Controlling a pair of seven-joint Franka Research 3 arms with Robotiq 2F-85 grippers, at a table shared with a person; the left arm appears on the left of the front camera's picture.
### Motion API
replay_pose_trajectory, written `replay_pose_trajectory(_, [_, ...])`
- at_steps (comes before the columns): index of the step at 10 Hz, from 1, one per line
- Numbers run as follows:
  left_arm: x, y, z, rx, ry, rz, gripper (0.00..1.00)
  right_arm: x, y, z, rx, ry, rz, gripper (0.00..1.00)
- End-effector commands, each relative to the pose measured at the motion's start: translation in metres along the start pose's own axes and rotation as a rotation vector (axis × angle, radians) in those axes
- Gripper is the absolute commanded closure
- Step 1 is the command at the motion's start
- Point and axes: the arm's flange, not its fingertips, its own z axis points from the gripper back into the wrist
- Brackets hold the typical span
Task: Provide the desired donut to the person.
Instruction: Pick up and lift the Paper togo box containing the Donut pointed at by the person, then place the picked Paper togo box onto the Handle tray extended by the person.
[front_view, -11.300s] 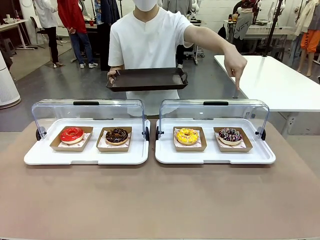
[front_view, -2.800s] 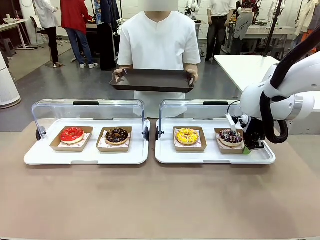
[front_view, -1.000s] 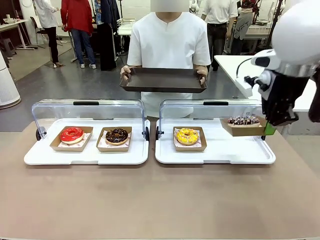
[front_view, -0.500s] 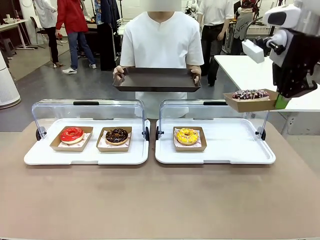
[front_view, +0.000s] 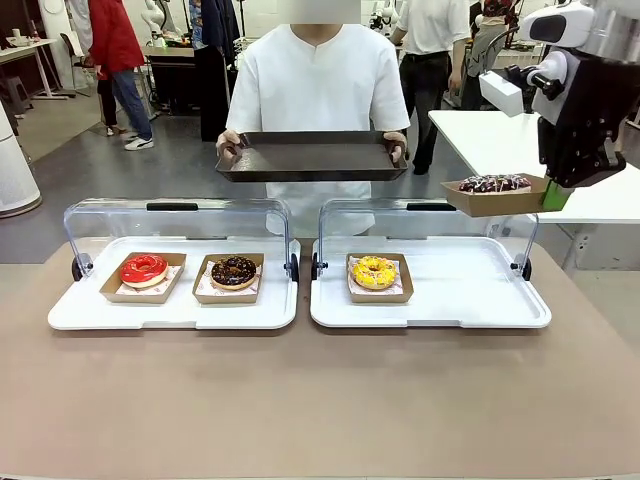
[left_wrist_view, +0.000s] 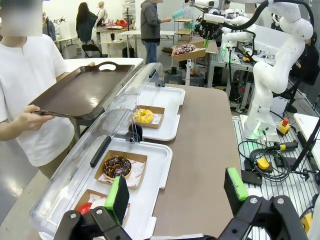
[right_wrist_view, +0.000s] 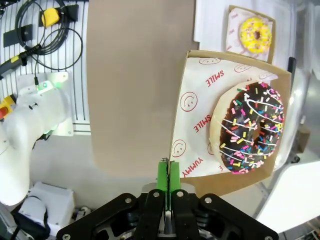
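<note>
The left display case (front_view: 170, 312) holds a red donut (front_view: 143, 268) and a chocolate donut (front_view: 234, 270), the right display case (front_view: 450, 300) a yellow donut (front_view: 374, 271).

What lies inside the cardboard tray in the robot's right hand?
A chocolate donut with coloured sprinkles lies on white paper printed SMILE. The paper beneath the donut is partly covered. The right hand pinches the cardboard tray's edge.

Matt brown worktop (front_view: 300, 400). Smooth white plastic display tray (front_view: 450, 300) beneath a clear, glossy plastic lid (front_view: 430, 222). Brown cardboard box (front_view: 490, 203) with printed paper liner (right_wrist_view: 197, 110). Sprinkled donut (right_wrist_view: 227, 132), glossy chocolate glaze. Dark matt serving tray (front_view: 310, 158). White cloth shirt (front_view: 320, 85).
</note>
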Motion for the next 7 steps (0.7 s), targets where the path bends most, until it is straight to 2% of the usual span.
replay_pose_trajectory(1, [0.0005,-0.0012,0.0008,-0.003,-0.009,-0.005,0.0,0.0012,0.005,0.0015,-0.004,0.01,-0.008,1.0])
replay_pose_trajectory(7, [0.0005,-0.0012,0.0008,-0.003,-0.009,-0.005,0.0,0.0012,0.005,0.0015,-0.004,0.01,-0.008,1.0])
